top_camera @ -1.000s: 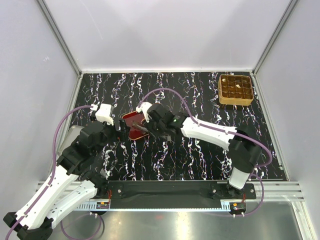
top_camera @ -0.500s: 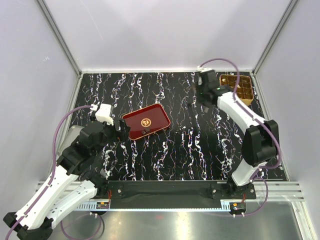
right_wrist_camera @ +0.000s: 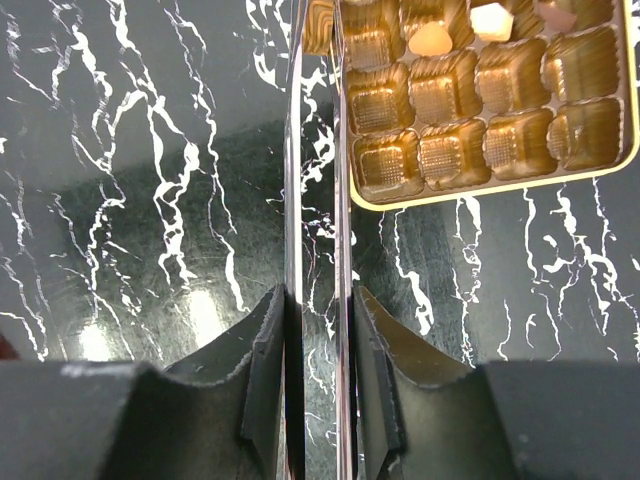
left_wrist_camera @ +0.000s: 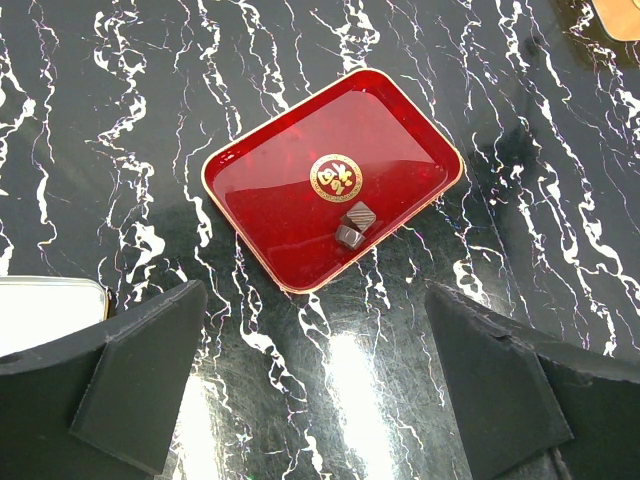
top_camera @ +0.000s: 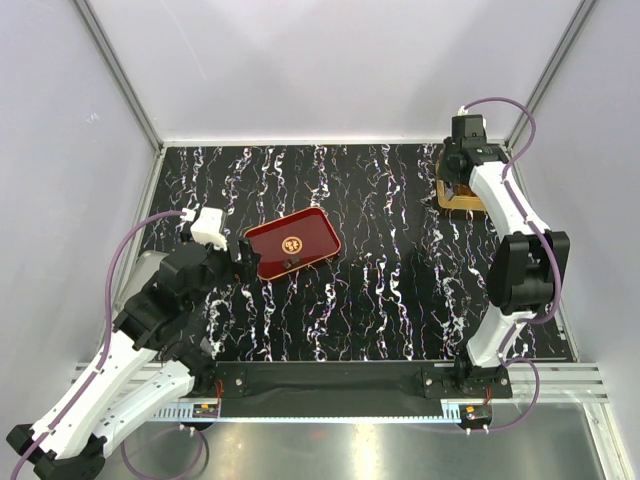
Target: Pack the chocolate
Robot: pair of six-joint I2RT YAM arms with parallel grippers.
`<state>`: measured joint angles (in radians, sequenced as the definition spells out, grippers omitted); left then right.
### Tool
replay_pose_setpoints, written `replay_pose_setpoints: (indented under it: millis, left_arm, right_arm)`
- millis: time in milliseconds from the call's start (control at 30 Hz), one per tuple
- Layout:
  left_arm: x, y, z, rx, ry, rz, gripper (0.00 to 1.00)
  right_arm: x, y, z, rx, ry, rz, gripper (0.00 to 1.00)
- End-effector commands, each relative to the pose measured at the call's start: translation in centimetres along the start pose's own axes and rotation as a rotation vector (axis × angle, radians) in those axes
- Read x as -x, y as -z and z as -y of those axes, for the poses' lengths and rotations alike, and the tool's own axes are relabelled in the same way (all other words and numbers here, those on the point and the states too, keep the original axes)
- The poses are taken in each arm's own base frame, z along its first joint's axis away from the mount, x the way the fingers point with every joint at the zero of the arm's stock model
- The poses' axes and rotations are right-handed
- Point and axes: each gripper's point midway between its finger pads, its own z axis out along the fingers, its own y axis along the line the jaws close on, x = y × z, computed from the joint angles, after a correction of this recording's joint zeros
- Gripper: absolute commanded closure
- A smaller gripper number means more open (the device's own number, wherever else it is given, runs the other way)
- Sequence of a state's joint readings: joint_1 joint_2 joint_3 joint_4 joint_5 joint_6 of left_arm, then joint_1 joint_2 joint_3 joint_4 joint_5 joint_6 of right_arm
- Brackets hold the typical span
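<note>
Two dark brown chocolates (left_wrist_camera: pixel 352 225) lie side by side in the red tray (left_wrist_camera: pixel 270 190), just below its gold emblem; they also show in the top view (top_camera: pixel 291 262). My left gripper (left_wrist_camera: pixel 315 390) is open and empty, above the table at the tray's left end. My right gripper (right_wrist_camera: pixel 318 300) is shut on metal tongs (right_wrist_camera: pixel 292 150), whose blades reach along the left edge of the golden box (right_wrist_camera: pixel 480 185). A brownish lump (right_wrist_camera: pixel 320 20) shows between the tong tips. Pale chocolates (right_wrist_camera: pixel 430 38) sit in the box's far compartments. In the top view my right gripper (top_camera: pixel 462 160) is over the box (top_camera: pixel 447 197).
A white flat container (left_wrist_camera: pixel 45 310) lies at the left, beside my left gripper. The enclosure walls stand close behind and to the right of the golden box. Black marbled table (top_camera: pixel 400 280) lies between the tray and the box.
My right arm has swung from the red tray to the back right and now holds the tongs over the golden box. The left arm and the tray have not moved.
</note>
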<state>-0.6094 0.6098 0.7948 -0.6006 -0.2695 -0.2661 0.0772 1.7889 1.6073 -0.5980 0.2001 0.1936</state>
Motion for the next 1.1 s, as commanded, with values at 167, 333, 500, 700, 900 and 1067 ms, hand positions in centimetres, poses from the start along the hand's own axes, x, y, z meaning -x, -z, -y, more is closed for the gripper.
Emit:
replay_pose_setpoints:
  millis: [167,333,500,700,900,1067]
  left_arm:
    - [1.1,-0.1,0.0,0.003,0.006,0.043,0.01]
    - [1.1,-0.1,0.0,0.004,0.005,0.042,0.01]
    - [1.0,-0.2,0.1,0.003,0.004,0.037,0.01]
    - [1.1,-0.2,-0.1,0.009,0.004,0.039,0.01]
    - [1.0,-0.3,0.0,0.008,0.003,0.034,0.01]
    - [1.1,-0.2,0.0,0.005,0.004,0.038,0.01]
  right_arm:
    - [2.0,-0.9,1.9,-0.067,-0.033,0.028,0.65]
    - [1.5,-1.7,2.6,-0.097,-0.031,0.025,0.64]
    - [1.7,-2.4,3.1,-0.113,-0.023,0.029,0.64]
    - [1.6,-3.3,2.9,-0.107,-0.014,0.011,0.60]
    - [2.0,-3.1,2.9,-0.103,-0.019,0.022,0.55]
    - [3.2,-1.4,2.7,-0.090,-0.025,0.042,0.55]
